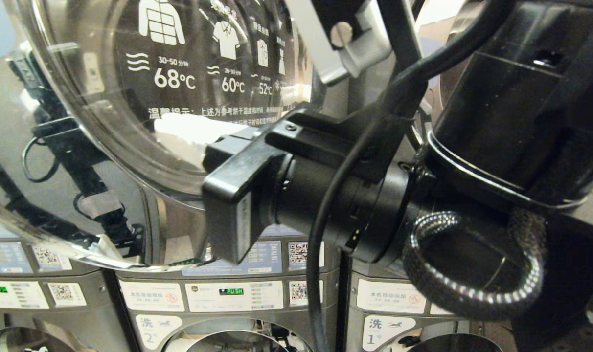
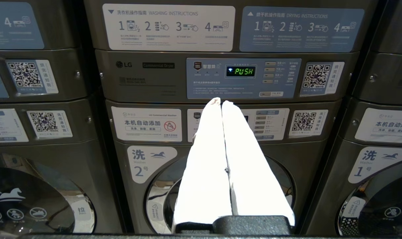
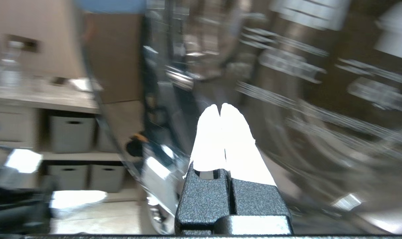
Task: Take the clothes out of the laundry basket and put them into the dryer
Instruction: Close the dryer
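Right claw (image 3: 220,111) pinched empty against glass dryer door (image 1: 101,98); left claw (image 2: 222,103) likewise, facing washer (image 2: 148,186)

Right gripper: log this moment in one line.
right gripper: shut, empty, by open dryer door | left gripper: shut, empty, facing panel | clothes: none seen

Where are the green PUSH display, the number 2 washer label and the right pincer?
Green PUSH display (image 2: 240,71), left wrist view, middle of the lit word.
Number 2 washer label (image 2: 148,163), left wrist view, centre of the white sticker.
Right pincer (image 3: 220,108), right wrist view, between its shut white fingertips.
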Tool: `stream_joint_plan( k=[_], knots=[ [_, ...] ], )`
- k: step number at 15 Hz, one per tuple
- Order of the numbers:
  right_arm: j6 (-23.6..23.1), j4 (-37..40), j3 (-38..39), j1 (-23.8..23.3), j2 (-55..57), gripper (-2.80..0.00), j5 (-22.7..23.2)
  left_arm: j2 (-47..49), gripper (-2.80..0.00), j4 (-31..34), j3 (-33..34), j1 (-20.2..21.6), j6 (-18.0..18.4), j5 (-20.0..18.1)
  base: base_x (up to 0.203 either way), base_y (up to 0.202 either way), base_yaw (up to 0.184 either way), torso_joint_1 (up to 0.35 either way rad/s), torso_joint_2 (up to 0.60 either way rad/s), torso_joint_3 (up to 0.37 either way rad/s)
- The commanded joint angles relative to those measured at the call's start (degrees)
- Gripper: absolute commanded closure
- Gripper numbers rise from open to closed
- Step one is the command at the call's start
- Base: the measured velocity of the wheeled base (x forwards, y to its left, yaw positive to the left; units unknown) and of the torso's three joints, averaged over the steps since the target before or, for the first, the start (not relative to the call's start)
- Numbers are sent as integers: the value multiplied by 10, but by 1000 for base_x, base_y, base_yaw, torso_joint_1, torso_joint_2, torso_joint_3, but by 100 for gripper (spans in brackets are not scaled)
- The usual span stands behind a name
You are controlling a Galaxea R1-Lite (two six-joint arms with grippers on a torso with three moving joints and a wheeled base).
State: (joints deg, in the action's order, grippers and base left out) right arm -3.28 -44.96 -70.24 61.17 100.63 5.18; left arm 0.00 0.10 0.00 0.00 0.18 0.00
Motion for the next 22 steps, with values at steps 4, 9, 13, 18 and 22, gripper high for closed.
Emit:
stream_joint_plan(
  k=[4,9,13,18,22],
  knots=[
    [1,-1,121,-180,-138,0,2,-1,0,0,1,0,0,0,0,0,0,0,0,0],
    [3,61,211,-443,-334,0,5,-1,0,0,1,0,0,0,0,0,0,0,0,0],
    [2,307,317,-537,-589,0,-12,-1,0,0,1,0,0,0,0,0,0,0,0,0],
    [-2,435,646,-569,-848,0,-37,-1,0,0,1,0,0,0,0,0,0,0,0,0],
    [-7,470,697,-578,-861,0,-35,-1,0,-6,0,0,41,-14,0,0,0,0,0,0]
  ],
)
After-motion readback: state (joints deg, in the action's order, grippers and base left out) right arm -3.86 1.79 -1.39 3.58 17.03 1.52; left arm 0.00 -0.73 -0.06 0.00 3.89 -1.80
